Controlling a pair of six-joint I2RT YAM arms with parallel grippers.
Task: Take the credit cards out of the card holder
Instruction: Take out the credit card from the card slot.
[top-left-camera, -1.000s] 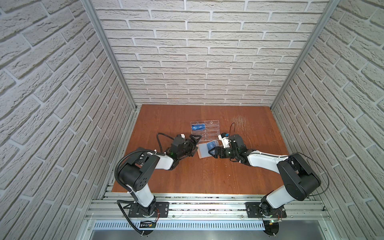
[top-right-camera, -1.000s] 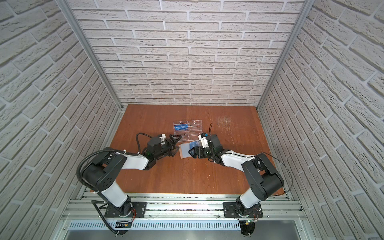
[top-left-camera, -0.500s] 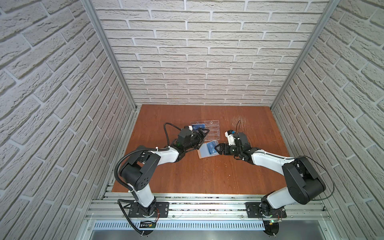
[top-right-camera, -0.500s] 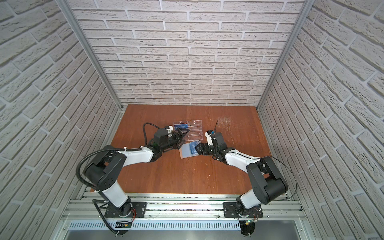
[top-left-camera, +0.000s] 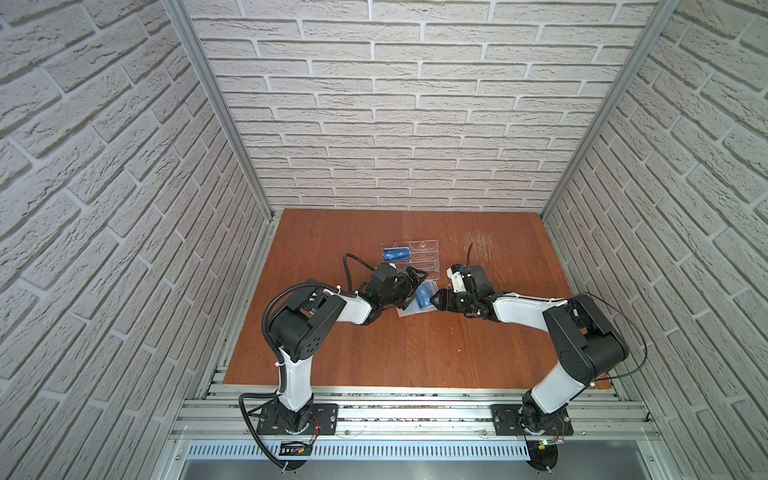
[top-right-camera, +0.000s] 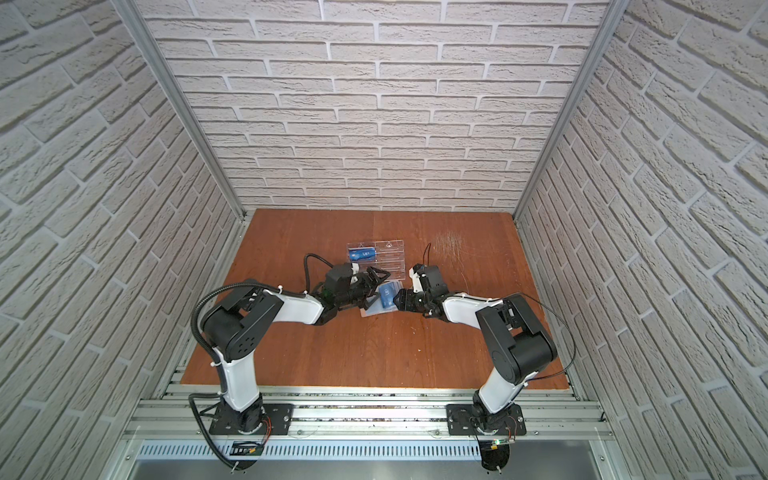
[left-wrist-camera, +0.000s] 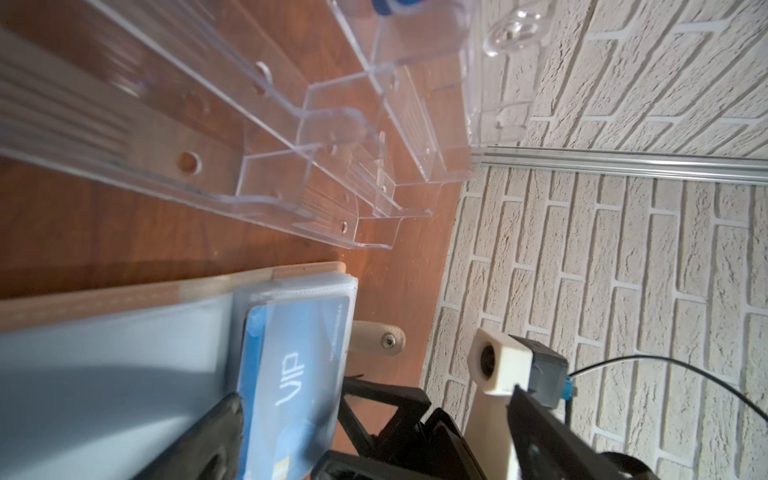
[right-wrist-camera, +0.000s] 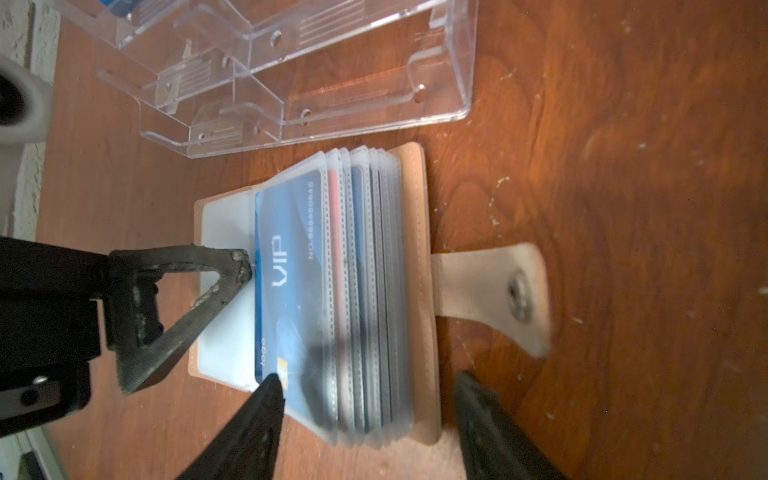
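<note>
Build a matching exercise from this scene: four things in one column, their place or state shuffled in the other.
Things
1. VIP card
2. acrylic rack
3. snap strap
4. card holder

Places or states
A. unfastened, flat on the table
B. clear, with one blue card in it
C. lying open, sleeves fanned
D. in the top sleeve

Pairs: 1-D, 2-B, 3-A, 4-C

The tan card holder (right-wrist-camera: 419, 208) lies open on the worktop (right-wrist-camera: 623, 208), sleeves (right-wrist-camera: 374, 291) fanned, a blue credit card (right-wrist-camera: 286, 291) in the top one.
</note>
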